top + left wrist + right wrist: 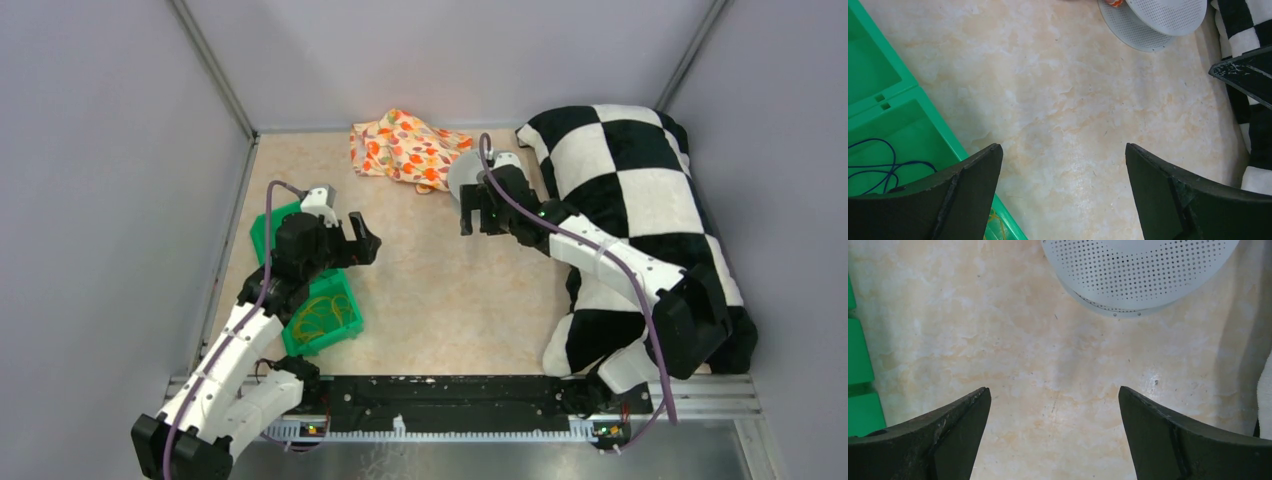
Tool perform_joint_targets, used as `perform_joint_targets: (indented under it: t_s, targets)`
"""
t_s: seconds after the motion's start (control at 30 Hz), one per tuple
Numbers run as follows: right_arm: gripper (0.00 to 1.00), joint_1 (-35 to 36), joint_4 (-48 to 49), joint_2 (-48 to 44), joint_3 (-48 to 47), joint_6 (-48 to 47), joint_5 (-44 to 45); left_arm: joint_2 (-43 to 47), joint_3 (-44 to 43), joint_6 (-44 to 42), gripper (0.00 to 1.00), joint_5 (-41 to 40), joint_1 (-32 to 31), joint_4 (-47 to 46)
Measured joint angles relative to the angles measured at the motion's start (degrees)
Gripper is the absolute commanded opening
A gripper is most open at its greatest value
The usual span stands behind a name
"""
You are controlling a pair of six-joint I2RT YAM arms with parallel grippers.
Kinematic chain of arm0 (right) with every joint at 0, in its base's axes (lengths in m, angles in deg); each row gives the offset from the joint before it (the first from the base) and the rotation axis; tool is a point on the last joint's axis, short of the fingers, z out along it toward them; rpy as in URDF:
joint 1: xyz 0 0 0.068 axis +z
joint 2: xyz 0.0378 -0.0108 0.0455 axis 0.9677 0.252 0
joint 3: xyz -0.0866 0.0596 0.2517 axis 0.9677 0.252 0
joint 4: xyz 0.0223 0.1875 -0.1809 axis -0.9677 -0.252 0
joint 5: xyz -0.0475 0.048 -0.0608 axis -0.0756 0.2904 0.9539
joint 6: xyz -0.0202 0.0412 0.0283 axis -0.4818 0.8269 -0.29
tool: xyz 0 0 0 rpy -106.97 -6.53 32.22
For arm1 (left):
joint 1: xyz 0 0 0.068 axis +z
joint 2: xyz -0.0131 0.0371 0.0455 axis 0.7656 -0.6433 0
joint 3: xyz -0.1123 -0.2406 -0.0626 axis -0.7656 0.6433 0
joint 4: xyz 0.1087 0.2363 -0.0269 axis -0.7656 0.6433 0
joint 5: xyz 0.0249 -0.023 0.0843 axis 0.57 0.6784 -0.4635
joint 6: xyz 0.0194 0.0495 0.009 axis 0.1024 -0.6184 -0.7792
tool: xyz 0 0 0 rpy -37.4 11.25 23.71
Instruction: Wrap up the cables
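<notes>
View from above: a green compartmented bin (262, 230) is found at the left side of the table (440, 300), partly beneath the left arm. The cables (318, 318), a loose yellow tangle, are seen lying in its nearest compartment, touched by neither gripper. The left gripper (368, 240) is held over the table just beyond the bin, jaws spread, nothing between them. The right gripper (478, 225) is likewise spread, just beside a grey spool (460, 170), which lies between a patterned cloth (405, 148) and a chequered blanket (640, 190).

Left wrist view: the jaws are seen wide apart over the table. A thin blue wire (878, 165) is noted in the bin compartment at lower left. The spool's perforated flanges are recorded at the top edge.

Right wrist view: the jaws are spread over the table. The spool is seen at the top, apart from them, and a strip of the bin at the left edge.
</notes>
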Motion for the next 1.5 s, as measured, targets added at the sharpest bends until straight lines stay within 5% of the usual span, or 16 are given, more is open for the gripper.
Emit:
perform_joint_targets:
  t_s: [0.5, 1.0, 1.5]
  targets:
    - [0.99, -0.04, 4.96, -3.34, 3.52, -3.89, 0.5, -2.43, -0.85, 0.04, 0.99, -0.24, 0.0, 3.65]
    - [0.99, -10.84, -0.33, 30.69, -32.68, -5.84, -7.54, 6.82, -1.2, 2.56, 0.99, 5.42, 0.0, 6.43]
    - [0.99, -11.17, -3.69, 37.51, -36.17, -5.79, -12.41, 6.75, -1.79, 3.08, 0.99, 3.45, 0.0, 9.4]
